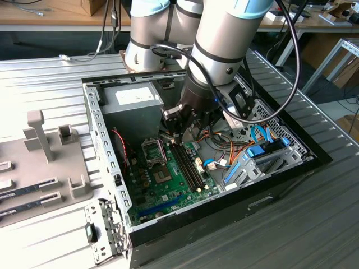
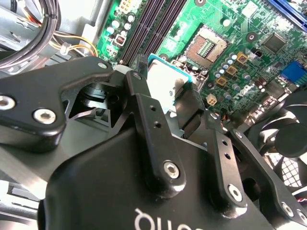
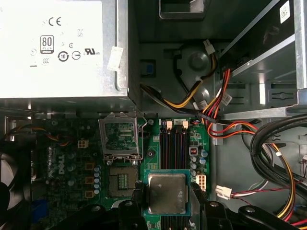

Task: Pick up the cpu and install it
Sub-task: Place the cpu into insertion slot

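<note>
My fingers (image 2: 146, 115) pinch the cpu (image 3: 167, 193) flat by two opposite edges. The open socket (image 3: 122, 181) sits just beside them, lower down. I judge the chip should be level and squared to it, with the grip firm.

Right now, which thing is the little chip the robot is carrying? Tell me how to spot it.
Look inside the open computer case, at the green board on its floor. Just above the board, two black jaws pinch a small flat square chip. Its silver-grey top and thin green rim set it apart from the empty square socket beside it and the long dark slots.
</note>
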Motion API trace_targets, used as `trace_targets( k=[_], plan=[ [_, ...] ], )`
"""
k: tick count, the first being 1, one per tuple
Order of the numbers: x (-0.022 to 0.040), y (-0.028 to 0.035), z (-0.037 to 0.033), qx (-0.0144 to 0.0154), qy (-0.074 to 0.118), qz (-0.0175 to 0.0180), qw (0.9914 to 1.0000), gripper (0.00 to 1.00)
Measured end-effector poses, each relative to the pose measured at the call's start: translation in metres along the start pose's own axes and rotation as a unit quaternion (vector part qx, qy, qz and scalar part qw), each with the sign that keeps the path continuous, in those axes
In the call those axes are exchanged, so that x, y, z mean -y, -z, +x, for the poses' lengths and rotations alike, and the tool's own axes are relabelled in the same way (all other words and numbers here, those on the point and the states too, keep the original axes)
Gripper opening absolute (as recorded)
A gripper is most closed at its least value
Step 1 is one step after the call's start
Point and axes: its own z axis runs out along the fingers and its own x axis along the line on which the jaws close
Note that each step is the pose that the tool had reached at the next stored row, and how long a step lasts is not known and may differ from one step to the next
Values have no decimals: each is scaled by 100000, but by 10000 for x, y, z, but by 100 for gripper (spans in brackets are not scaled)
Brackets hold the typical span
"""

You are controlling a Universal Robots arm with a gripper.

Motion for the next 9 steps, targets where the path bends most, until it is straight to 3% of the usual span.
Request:
trace_targets(
  k=[9],
  plan=[
    [1, -21, 0, 0, 1, -4, 100000, 47]
  ],
)
